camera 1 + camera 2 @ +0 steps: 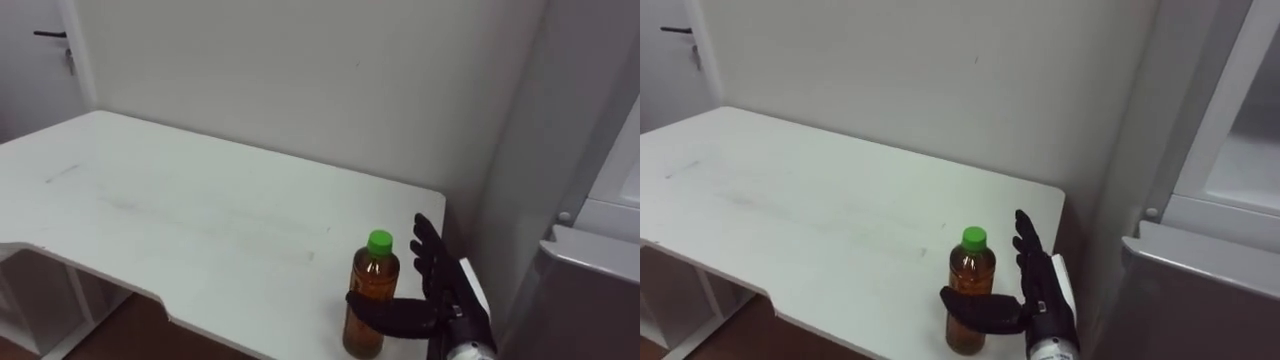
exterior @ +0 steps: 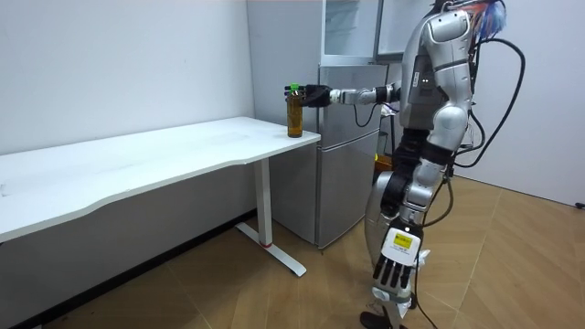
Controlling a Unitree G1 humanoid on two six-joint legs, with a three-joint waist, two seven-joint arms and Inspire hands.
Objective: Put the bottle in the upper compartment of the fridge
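A clear bottle (image 1: 371, 290) of amber drink with a green cap stands upright on the white table (image 1: 200, 210), close to its front right corner. My right hand (image 1: 440, 282) is open beside it on the right: the fingers point straight up past the bottle and the thumb lies across the front of its lower half. In the room view the bottle (image 2: 294, 114) stands at the table's end nearest the fridge, with the right hand (image 2: 317, 95) stretched out to it. My left hand (image 2: 393, 272) hangs open low at my side.
A grey fridge (image 2: 347, 146) stands right of the table, its lower top edge (image 1: 600, 250) close to my right arm; a pale upper compartment (image 2: 352, 27) sits above it. A wall runs behind the table. A door (image 1: 40, 60) is at the far left.
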